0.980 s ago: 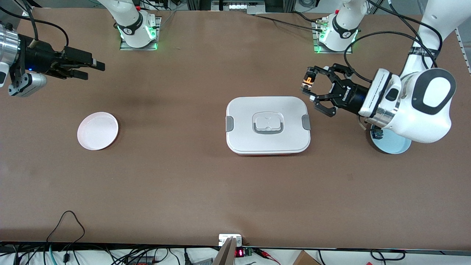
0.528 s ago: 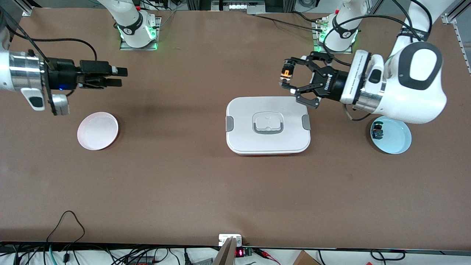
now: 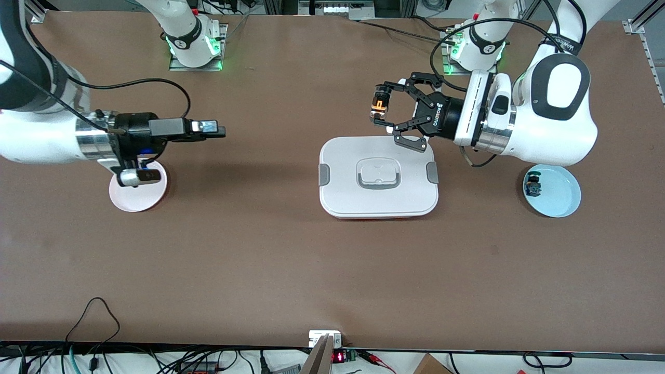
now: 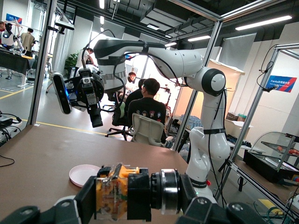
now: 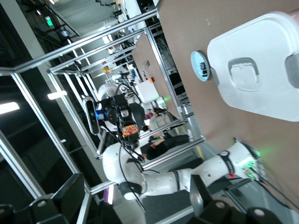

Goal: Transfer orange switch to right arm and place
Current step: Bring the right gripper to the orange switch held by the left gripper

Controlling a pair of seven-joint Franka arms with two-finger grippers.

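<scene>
— Where are we with the handover?
— Our left tool (image 3: pixel 383 110) grips the orange switch (image 3: pixel 378 106) above the white box (image 3: pixel 378 176)'s edge. Our right tool (image 3: pixel 215 130) approaches the left one, open and still well apart from the box; passing and placing remain.

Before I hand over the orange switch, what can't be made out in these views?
- Front view: the right arm's wrist covers part of the pink plate.
- Front view: the small part on the blue plate is too small to identify.
- Left wrist view: the left claw hides the lower part of the orange switch, and the picture's bottom edge cuts it off.
</scene>
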